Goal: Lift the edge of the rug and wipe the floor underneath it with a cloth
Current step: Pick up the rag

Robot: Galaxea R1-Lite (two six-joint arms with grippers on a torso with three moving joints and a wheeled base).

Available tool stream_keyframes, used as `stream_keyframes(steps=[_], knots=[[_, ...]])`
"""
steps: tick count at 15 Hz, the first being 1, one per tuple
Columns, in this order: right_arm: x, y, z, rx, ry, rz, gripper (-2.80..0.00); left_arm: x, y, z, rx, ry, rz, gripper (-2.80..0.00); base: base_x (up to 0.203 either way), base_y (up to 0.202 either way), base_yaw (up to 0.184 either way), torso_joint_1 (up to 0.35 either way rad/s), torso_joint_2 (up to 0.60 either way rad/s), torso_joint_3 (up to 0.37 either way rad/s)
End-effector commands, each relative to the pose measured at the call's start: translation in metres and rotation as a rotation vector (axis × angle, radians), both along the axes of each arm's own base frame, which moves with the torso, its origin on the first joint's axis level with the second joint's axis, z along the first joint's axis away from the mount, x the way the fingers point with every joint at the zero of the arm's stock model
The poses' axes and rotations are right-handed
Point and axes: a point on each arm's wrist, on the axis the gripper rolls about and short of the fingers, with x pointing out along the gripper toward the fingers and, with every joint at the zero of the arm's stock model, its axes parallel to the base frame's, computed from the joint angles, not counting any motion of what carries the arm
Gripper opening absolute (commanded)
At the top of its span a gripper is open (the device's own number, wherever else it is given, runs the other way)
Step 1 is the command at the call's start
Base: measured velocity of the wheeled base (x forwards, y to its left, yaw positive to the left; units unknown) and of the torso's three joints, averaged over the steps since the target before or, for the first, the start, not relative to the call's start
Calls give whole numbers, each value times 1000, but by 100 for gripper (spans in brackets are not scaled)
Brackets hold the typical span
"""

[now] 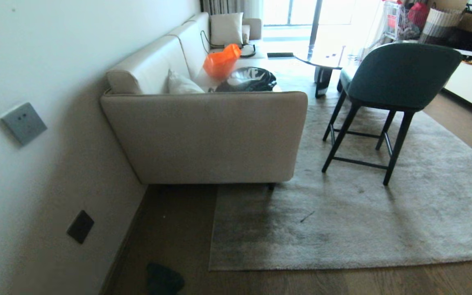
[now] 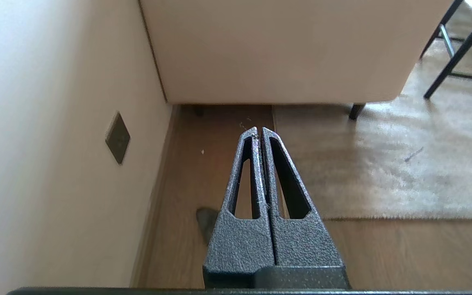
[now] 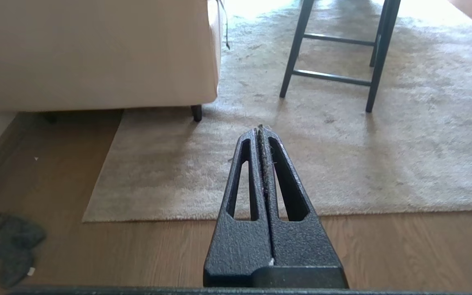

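A large light grey rug lies flat on the brown wooden floor (image 1: pixel 170 229). Its rug edge (image 1: pixel 212 229) runs straight toward me from under the sofa and ends in a square corner (image 1: pixel 210 268); the corner also shows in the right wrist view (image 3: pixel 84 219). A small dark grey cloth (image 1: pixel 163 279) lies crumpled on the boards near the wall, left of that corner, and shows in the right wrist view too (image 3: pixel 12 246). My left gripper (image 2: pixel 259 130) is shut and empty, held above the floor near the rug's side border. My right gripper (image 3: pixel 260 128) is shut over the rug, empty apart from lint.
A beige sofa (image 1: pixel 203 135) stands on the rug's far left part against the white wall (image 1: pixel 35 172). A dark-legged green chair (image 1: pixel 391 82) stands on the rug to the right. A low table (image 1: pixel 322 61) is farther back. Wall sockets (image 1: pixel 80 226) sit low on the wall.
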Motion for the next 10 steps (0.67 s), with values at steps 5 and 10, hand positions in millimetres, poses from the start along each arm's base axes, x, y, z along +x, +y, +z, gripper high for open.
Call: stream_keyframes(steps=[5, 10], knots=[[0, 0, 0, 0, 1, 0, -280, 0, 0, 0, 0, 0, 0, -280, 0, 0, 0, 7, 117, 136], [0, 0, 0, 0, 1, -1, -280, 0, 0, 0, 0, 0, 0, -280, 0, 0, 0, 0, 0, 0]])
